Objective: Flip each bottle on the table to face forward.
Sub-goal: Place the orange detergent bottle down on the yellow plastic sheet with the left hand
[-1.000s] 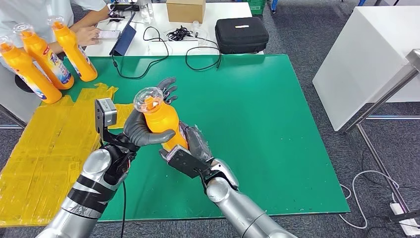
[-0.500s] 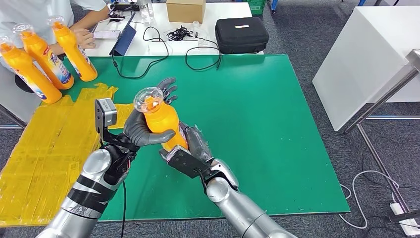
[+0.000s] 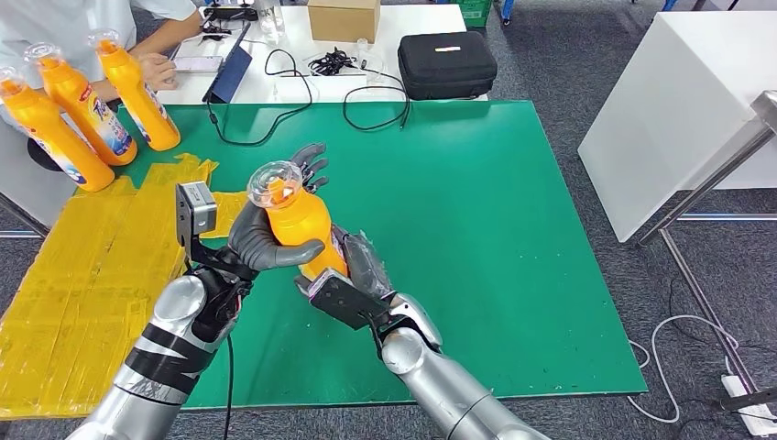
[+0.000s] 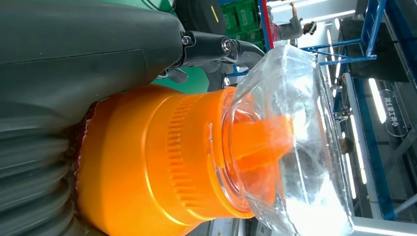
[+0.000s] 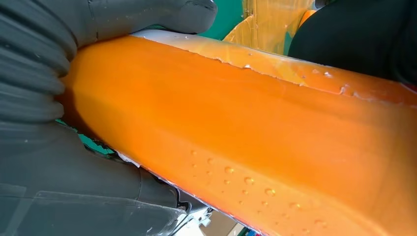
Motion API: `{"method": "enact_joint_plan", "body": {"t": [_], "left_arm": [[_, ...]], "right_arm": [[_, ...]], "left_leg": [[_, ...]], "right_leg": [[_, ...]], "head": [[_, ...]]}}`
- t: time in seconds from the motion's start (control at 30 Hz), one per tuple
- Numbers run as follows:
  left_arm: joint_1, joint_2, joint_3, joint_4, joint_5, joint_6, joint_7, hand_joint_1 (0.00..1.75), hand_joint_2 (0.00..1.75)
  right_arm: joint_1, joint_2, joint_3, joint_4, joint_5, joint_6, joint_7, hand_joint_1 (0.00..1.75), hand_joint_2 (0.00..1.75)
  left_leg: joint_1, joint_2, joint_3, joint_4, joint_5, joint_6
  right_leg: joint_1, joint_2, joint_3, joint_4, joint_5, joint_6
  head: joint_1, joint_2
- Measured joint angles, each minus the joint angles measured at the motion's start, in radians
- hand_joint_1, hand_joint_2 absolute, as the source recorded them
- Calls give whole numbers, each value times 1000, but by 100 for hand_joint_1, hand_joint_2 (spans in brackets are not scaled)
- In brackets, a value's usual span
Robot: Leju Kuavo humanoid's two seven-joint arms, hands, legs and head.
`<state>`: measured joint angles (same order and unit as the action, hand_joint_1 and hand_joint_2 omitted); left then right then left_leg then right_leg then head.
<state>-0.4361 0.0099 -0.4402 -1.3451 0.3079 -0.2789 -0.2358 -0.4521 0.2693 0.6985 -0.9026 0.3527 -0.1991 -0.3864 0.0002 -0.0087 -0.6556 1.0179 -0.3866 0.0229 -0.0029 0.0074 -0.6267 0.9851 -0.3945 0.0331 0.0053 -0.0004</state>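
An orange bottle [image 3: 298, 220] with a clear cap [image 3: 275, 184] is held above the green mat [image 3: 495, 220], cap tilted toward me. My left hand [image 3: 270, 234] is open against its upper body, thumb across the front. My right hand [image 3: 353, 275] grips its lower end from underneath. The left wrist view looks along the ribbed orange neck [image 4: 162, 162] to the clear cap [image 4: 290, 142]. In the right wrist view the orange body [image 5: 255, 142] lies across my right hand's thumb [image 5: 147, 19]. Three more orange bottles [image 3: 87, 101] stand at the far left corner.
Yellow sheeting [image 3: 82, 266] covers the table's left part. A white table behind holds a black case [image 3: 449, 62], a cardboard box [image 3: 344, 18], cables [image 3: 302, 87] and a tablet [image 3: 229, 69]. A person [image 3: 82, 23] sits at the far left. A white cabinet [image 3: 687, 110] stands right.
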Motion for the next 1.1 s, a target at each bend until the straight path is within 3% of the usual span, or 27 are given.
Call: {"method": "enact_joint_plan", "body": {"t": [0.07,1.1], "left_arm": [[0,0,0,0,0,1,0,175,175],[1,0,0,23,0,6,-15,175,175]], "right_arm": [[0,0,0,0,-1,-1,1,175,175],[3,0,6,14,-17,-6,9,175,175]], "left_leg": [[0,0,0,0,0,0],[0,0,0,0,0,0]], "right_leg": [[0,0,0,0,0,0],[0,0,0,0,0,0]], "head": [[0,0],[0,0]]}}
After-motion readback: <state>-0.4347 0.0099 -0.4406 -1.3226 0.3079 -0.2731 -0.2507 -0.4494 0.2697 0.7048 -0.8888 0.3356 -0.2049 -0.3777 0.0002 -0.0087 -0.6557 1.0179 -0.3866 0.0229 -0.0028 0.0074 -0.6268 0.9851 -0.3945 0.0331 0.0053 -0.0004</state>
